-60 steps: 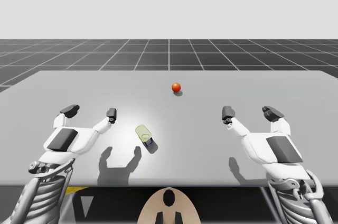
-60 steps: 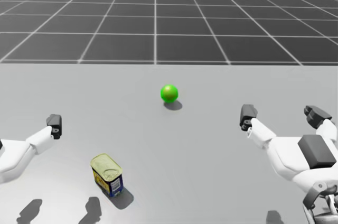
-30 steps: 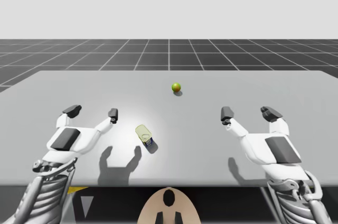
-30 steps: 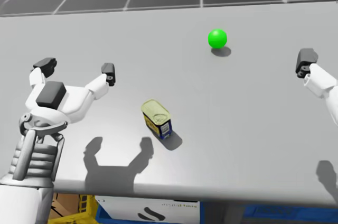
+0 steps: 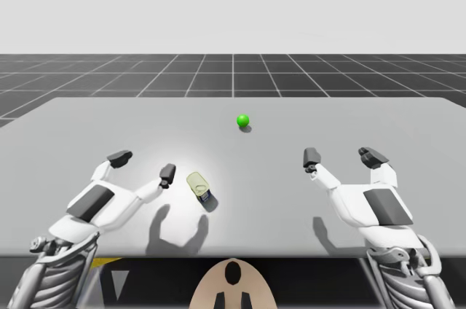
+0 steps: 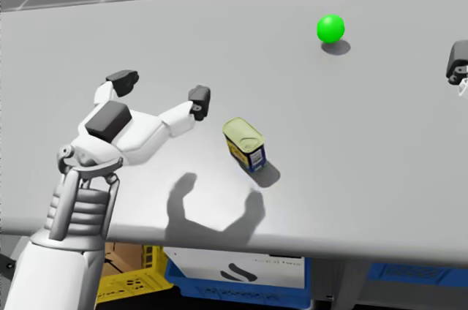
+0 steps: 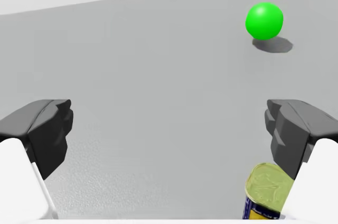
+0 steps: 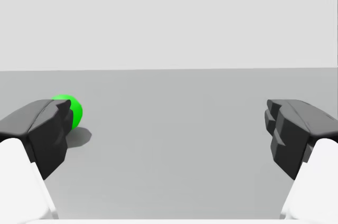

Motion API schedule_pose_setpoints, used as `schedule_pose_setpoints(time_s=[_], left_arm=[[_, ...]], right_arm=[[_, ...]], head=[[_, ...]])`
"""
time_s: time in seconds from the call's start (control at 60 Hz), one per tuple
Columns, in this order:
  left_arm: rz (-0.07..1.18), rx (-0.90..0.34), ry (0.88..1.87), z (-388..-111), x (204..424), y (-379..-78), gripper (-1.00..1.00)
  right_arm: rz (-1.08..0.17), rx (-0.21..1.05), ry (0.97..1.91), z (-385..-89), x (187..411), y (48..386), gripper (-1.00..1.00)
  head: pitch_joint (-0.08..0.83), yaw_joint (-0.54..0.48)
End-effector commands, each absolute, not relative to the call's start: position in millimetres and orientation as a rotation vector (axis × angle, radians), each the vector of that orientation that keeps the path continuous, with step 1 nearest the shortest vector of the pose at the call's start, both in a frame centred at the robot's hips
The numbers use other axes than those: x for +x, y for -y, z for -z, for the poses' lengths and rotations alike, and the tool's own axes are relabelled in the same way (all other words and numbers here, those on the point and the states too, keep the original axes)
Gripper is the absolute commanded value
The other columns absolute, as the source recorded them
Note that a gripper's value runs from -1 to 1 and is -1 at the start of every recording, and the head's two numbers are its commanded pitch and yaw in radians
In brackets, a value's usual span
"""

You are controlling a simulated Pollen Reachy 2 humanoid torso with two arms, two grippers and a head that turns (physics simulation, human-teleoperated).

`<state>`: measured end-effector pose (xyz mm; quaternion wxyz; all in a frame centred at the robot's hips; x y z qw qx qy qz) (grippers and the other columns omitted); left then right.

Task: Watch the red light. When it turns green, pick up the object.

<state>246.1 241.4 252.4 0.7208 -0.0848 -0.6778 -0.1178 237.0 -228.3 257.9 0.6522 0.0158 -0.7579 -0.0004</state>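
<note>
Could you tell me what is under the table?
A yellow crate, a blue crate and a white box show under the table at its near edge; the table covers the rest.

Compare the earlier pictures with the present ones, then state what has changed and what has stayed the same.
In the high view the light has gone from red to green. My left gripper, open, has moved toward the can; one finger is now close beside it, not touching. My head has turned down and to the left. The can has not moved, and the right gripper has stayed open in place.
</note>
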Motion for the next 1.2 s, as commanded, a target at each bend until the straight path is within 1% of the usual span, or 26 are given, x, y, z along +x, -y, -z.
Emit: schedule_pose_setpoints(time_s=[0.017,0.15,0.25,0.267,0.283,0.317,0.333,0.367,0.45,0.6,0.85,0.983,1.133,1.167,1.183,1.2], left_arm=[[0.391,-0.34,1.396,-246,237,-244,-1.0],[0.482,-0.417,1.349,-220,240,-257,-1.0],[0.578,-0.488,1.298,-192,241,-259,-1.0],[0.589,-0.492,1.291,-188,241,-258,-1.0],[0.619,-0.489,1.272,-180,242,-257,-1.0],[0.634,-0.489,1.262,-175,243,-256,-1.0],[0.64,-0.517,1.234,-168,243,-254,-1.0],[0.646,-0.522,1.223,-164,244,-252,-1.0],[0.643,-0.549,1.183,-151,249,-243,-1.0],[0.628,-0.561,1.17,-140,259,-224,-1.0],[0.581,-0.559,1.172,-143,282,-196,-1.0],[0.576,-0.551,1.177,-144,294,-181,-1.0],[0.57,-0.54,1.171,-139,297,-175,-1.0],[0.568,-0.531,1.172,-138,297,-176,-0.88],[0.563,-0.524,1.167,-136,296,-177,0.05],[0.565,-0.526,1.163,-136,295,-177,0.77]], right_arm=[[0.02,0.045,1.716,-256,236,226,-1.0],[0.02,0.043,1.715,-256,237,226,-1.0],[0.022,0.043,1.714,-256,237,227,-1.0],[0.022,0.043,1.714,-256,237,227,-1.0],[0.022,0.044,1.714,-256,237,227,-1.0],[0.023,0.044,1.714,-256,237,227,-1.0],[0.023,0.044,1.715,-256,237,227,-1.0],[0.024,0.044,1.714,-256,237,227,-1.0],[0.024,0.044,1.715,-256,237,227,-1.0],[0.023,0.046,1.716,-256,237,228,-1.0],[0.024,0.051,1.719,-257,237,229,-1.0],[0.024,0.054,1.72,-257,237,229,-1.0],[0.026,0.059,1.723,-258,237,230,-1.0],[0.026,0.059,1.723,-258,237,230,-1.0],[0.025,0.06,1.724,-258,237,230,-1.0],[0.026,0.06,1.723,-258,237,230,-1.0]], head=[[0.705,0.22],[0.704,0.22],[0.703,0.22],[0.704,0.22],[0.704,0.22],[0.705,0.22],[0.704,0.22],[0.705,0.22],[0.704,0.22],[0.701,0.22],[0.695,0.21],[0.694,0.2],[0.69,0.19],[0.69,0.18],[0.69,0.18],[0.69,0.18]])
